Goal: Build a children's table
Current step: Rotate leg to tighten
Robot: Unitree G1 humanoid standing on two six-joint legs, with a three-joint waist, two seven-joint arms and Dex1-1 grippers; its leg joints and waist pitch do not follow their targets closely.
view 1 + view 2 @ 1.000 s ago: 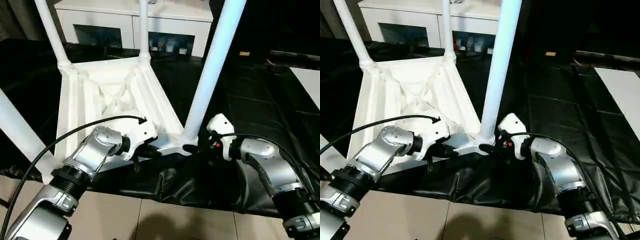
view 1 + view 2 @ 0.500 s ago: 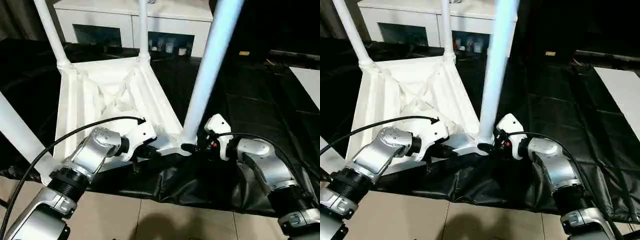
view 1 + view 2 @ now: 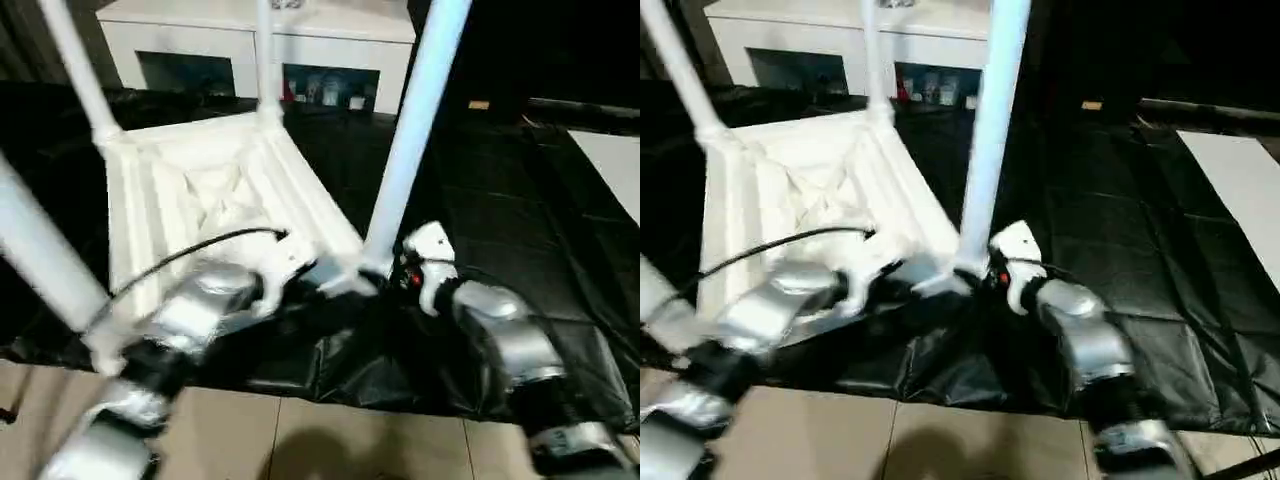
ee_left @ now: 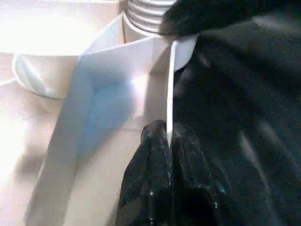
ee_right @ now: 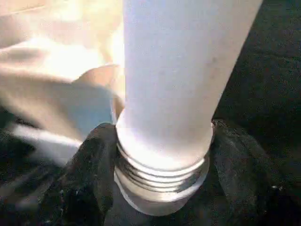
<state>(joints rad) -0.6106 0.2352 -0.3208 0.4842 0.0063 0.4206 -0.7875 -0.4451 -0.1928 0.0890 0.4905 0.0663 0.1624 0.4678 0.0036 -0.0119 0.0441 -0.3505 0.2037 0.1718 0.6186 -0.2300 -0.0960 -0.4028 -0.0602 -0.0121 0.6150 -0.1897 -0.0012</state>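
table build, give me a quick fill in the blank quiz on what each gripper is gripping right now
1. The left gripper is shut on the thin ____ of the table top.
2. The right gripper has its fingers on either side of the base of a white ____.
3. That leg stands ____ in its corner socket.
4. The table top lies on a ____ sheet.

Missing words: edge; leg; upright; black

Table legs (image 3: 412, 130): upper ends cut off by frame edges.
Left forearm (image 3: 190, 310): motion-blurred.
Cabinet (image 3: 330, 40) contents: indistinct.
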